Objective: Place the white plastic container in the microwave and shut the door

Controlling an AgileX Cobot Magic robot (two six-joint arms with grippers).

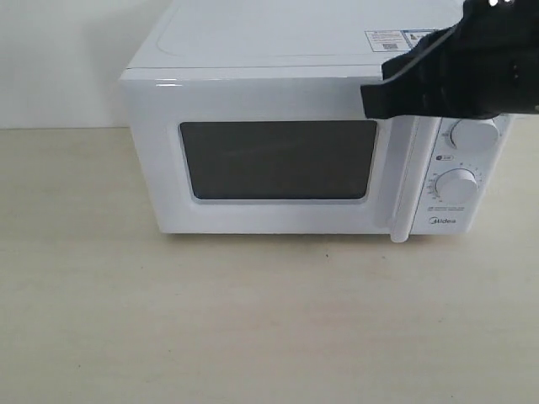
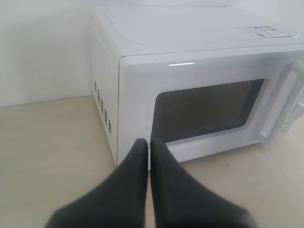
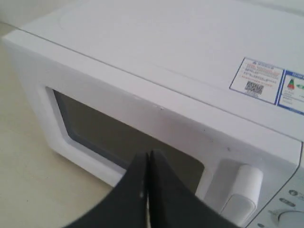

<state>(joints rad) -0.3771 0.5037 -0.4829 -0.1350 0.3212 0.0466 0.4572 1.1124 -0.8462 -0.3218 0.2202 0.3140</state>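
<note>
The microwave (image 1: 253,34) had a smooth white casing with a soft gloss, and a highlight glinted along the top of the door (image 1: 160,168). The window (image 1: 278,160) looked dark and dull. The handle (image 1: 402,185) and dials (image 1: 474,135) appeared to be smooth white plastic. The sticker (image 1: 386,39) looked like printed paper. The table (image 1: 253,320) showed a pale, matt wood grain. The left gripper (image 2: 148,141) and right gripper (image 3: 148,154) were smooth, matt black.
</note>
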